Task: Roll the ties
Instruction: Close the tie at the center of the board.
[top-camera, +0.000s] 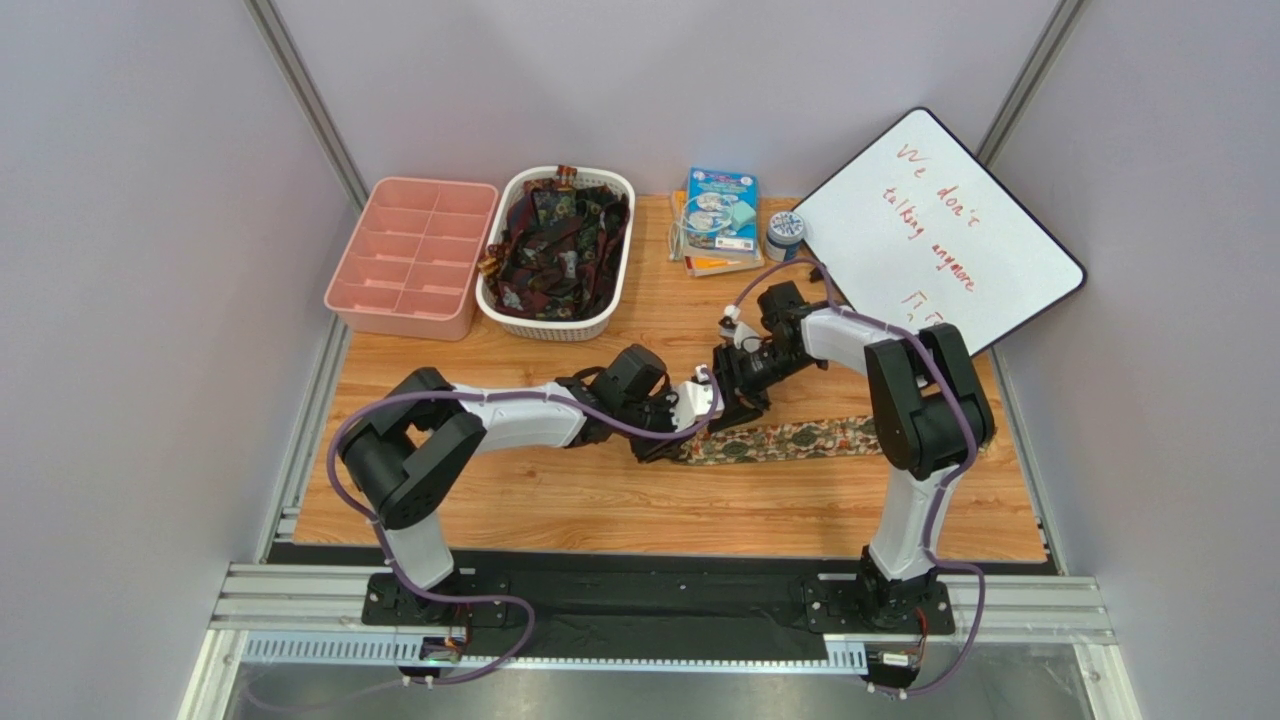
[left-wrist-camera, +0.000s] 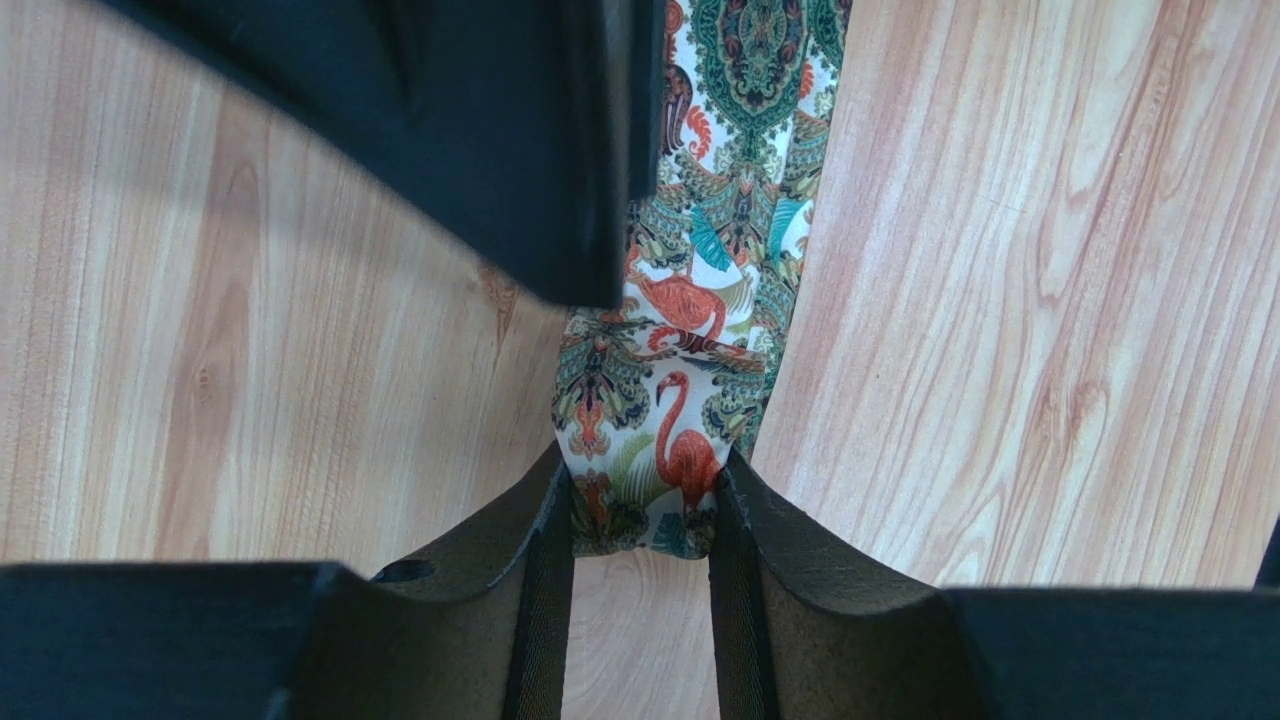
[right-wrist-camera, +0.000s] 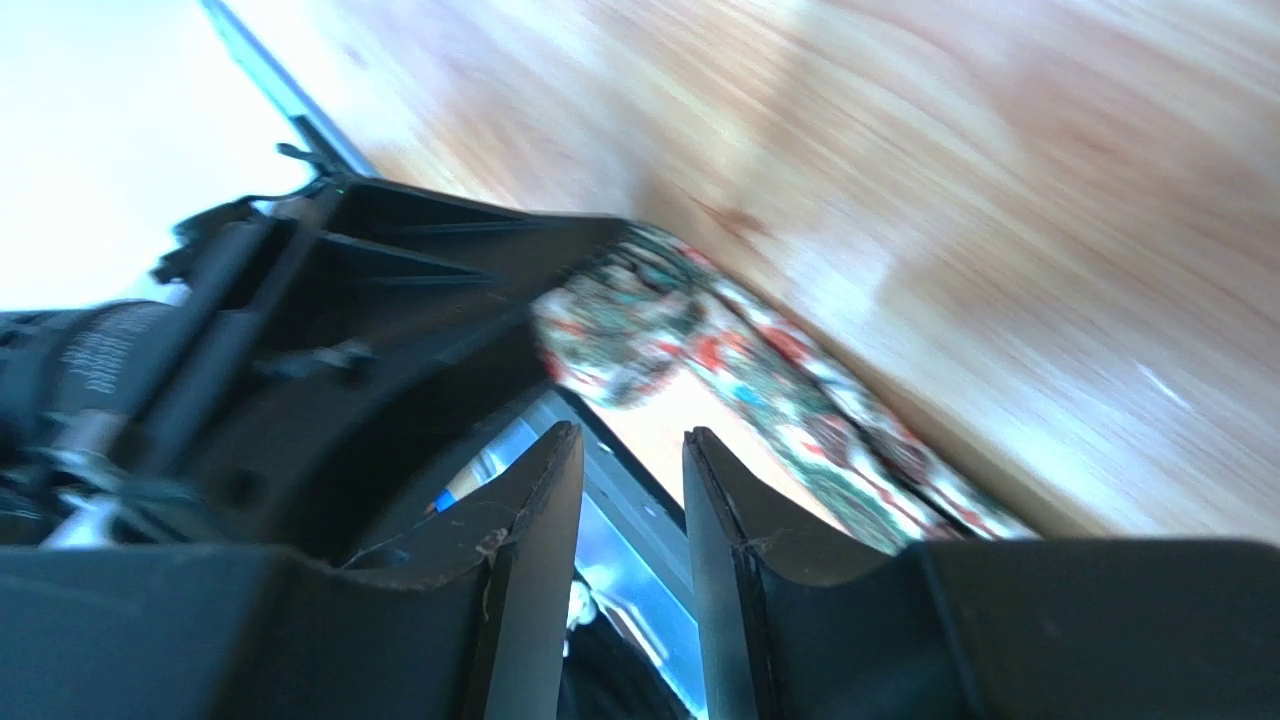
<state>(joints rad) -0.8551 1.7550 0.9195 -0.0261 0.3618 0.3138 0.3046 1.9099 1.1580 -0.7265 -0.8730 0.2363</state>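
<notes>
The handled tie (top-camera: 789, 440) lies flat across the table, running right from the grippers. It has a green, tan and orange print with flamingos. In the left wrist view the tie (left-wrist-camera: 684, 300) ends between my left gripper's (left-wrist-camera: 643, 488) fingers, which press its narrow end from both sides. My left gripper (top-camera: 703, 405) sits at the tie's left end. My right gripper (top-camera: 739, 372) hovers just behind it, open and empty (right-wrist-camera: 631, 450), with the tie (right-wrist-camera: 781, 383) beyond its fingertips. The right wrist view is blurred.
A white basket (top-camera: 496, 300) at the back holds several dark ties (top-camera: 559, 237). A pink divided tray (top-camera: 409, 255) stands to its left. Books (top-camera: 718, 218), a tape roll (top-camera: 784, 228) and a tilted whiteboard (top-camera: 939, 225) are at the back right.
</notes>
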